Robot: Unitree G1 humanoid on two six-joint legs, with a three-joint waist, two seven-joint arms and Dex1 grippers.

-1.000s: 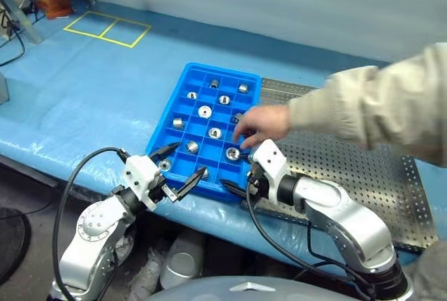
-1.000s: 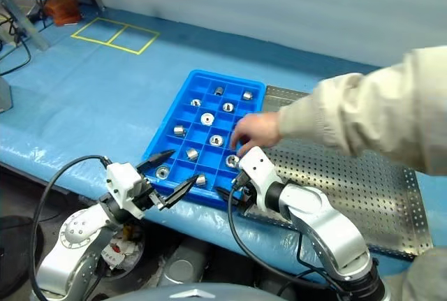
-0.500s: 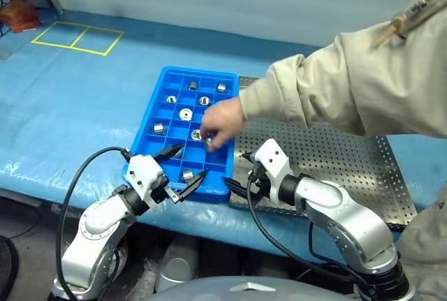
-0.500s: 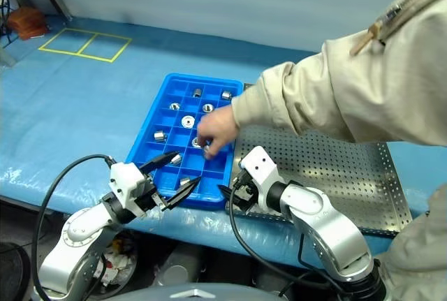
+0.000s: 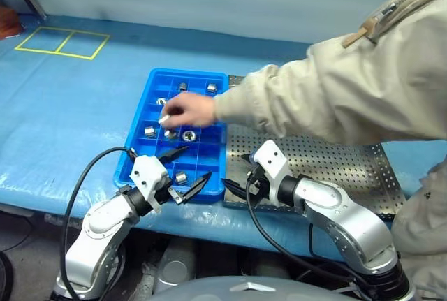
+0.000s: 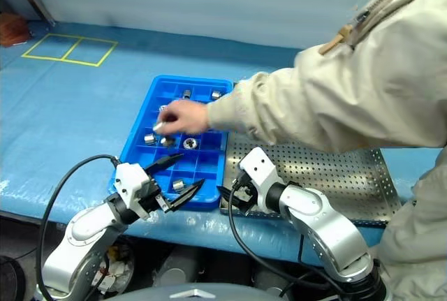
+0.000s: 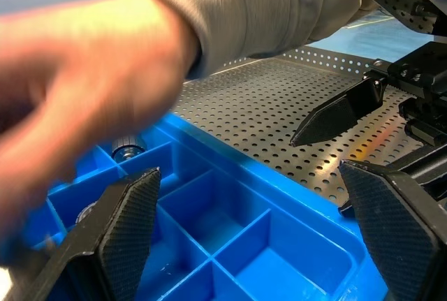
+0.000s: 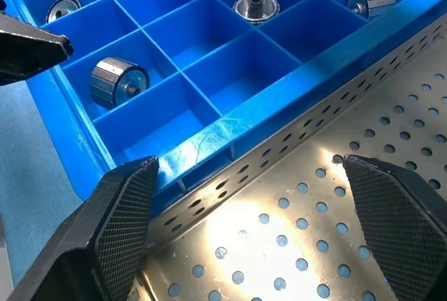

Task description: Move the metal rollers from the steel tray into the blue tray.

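Left eye view: steel tray [image 5: 335, 165] right of blue tray [image 5: 178, 130], touching; blue tray's long axis runs away from robot. Metal rollers [image 8: 115, 81] in its compartments, some on side. Person's hand [image 5: 187, 110] over it. Left gripper [image 5: 187, 170], right gripper [image 5: 235, 173] at near edge, jaws open, empty.

- From my seat the head views look evenly lit and fairly bright, with soft, weak shadows on the blue table cover [image 5: 77, 112].
- I see a hot glare patch on the perforated silver steel tray [image 8: 293, 217] in the right wrist view.
- The person's hand [image 7: 77, 98] is smeared by motion blur in the left wrist view.
- The bright blue plastic compartment tray [image 8: 230, 130] reads sharp; the shiny metal rollers [image 8: 115, 81] carry small highlights.
- My left wrist view's black fingers [image 7: 129, 224] look soft up close.
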